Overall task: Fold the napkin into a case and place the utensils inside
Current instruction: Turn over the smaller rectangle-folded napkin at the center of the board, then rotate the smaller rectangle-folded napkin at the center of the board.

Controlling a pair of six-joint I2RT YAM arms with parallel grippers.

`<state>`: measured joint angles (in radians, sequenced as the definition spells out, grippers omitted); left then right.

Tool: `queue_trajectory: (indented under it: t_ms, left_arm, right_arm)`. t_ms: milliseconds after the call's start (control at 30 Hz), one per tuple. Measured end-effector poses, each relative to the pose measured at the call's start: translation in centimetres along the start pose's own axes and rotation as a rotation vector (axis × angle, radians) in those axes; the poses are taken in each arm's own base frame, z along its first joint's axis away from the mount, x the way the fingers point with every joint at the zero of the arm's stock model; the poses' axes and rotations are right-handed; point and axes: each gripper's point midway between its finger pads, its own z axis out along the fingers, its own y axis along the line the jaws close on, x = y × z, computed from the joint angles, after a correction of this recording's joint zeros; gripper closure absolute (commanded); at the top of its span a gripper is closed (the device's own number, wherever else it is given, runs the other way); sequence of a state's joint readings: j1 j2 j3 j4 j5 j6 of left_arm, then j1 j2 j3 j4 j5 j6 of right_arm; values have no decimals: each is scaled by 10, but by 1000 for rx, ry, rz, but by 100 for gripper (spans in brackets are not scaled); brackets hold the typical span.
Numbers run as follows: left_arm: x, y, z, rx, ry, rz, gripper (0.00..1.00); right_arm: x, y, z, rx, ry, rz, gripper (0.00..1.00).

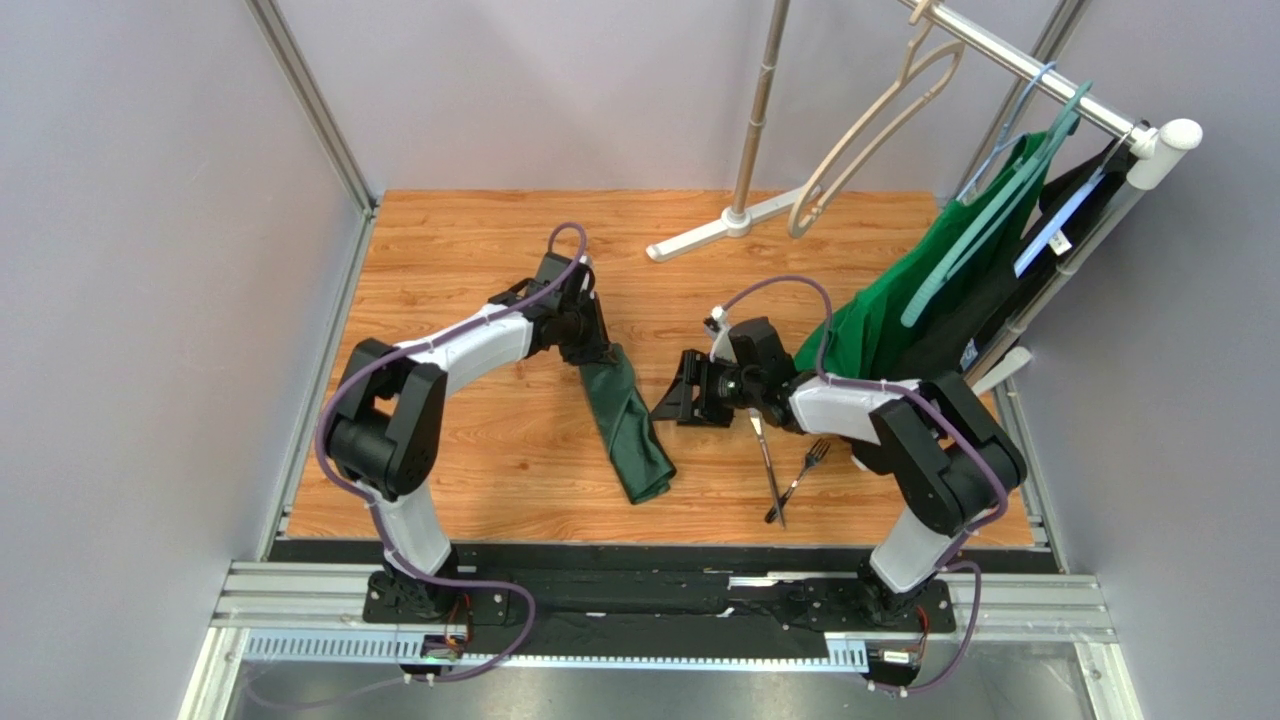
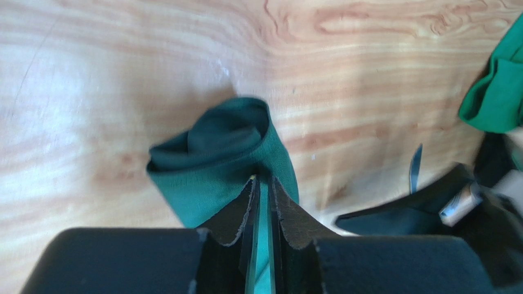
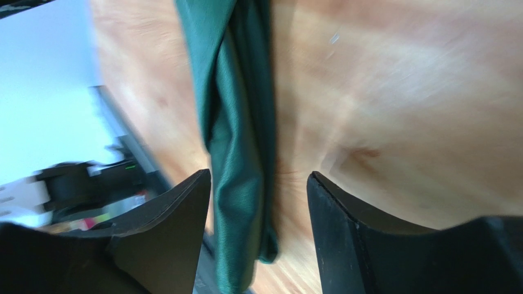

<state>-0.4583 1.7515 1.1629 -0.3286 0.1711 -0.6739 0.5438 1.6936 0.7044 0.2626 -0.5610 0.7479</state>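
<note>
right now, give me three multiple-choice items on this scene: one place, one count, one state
1. Where do the utensils lie? A inside the napkin; B on the table, right of the napkin; C on the rack.
2. How many utensils? A one; B four; C two.
3. The left fingers are: A shut on the napkin; B open; C holding a fork.
Key: B, they lie on wood beside the cloth; C, two silver pieces show; A, the left wrist view shows cloth pinched between them.
</note>
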Motion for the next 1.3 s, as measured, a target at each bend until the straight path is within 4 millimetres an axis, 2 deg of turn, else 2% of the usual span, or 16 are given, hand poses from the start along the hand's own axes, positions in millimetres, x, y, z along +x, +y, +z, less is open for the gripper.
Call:
queue_trajectory:
  t_ms: [100, 167, 267, 367, 467, 567, 700, 800, 967, 1100, 1200, 1300]
  left_arm:
    - [0, 3, 14, -8, 19, 6, 84]
    - [6, 8, 24, -27, 51, 4, 84]
    - [8, 13, 37, -47, 80, 7, 84]
    - [8, 15, 42, -56, 93, 10, 84]
    - [3, 12, 44, -54, 87, 11, 84]
    - [0, 11, 44, -52, 80, 13, 83]
    - [1, 11, 43, -57, 83, 12, 72]
    - [-2, 8, 31, -54, 71, 13, 68]
    - [-21, -12, -16, -18, -17, 29, 68]
    - [-32, -25, -54, 27, -97, 43, 71]
    - [-25, -23, -65, 33, -106, 43, 72]
    - [-7, -10, -63, 12, -73, 33, 72]
  right_arm:
    - [-8, -6, -7, 139, 4, -105, 37]
    - [5, -9, -13, 214, 42, -168, 38]
    - [35, -6, -19, 293, 122, -269, 39]
    - [54, 9, -24, 328, 164, -376, 41]
    - [64, 25, -24, 312, 173, -449, 44]
    - [65, 19, -26, 353, 172, -467, 44]
    - [59, 1, -36, 459, 164, -494, 44]
    - [52, -3, -42, 509, 159, -521, 43]
    - [47, 14, -44, 470, 143, -537, 46]
    - [52, 26, -41, 414, 150, -538, 60]
    - [57, 34, -36, 374, 159, -539, 69]
    - [69, 44, -25, 323, 191, -555, 77]
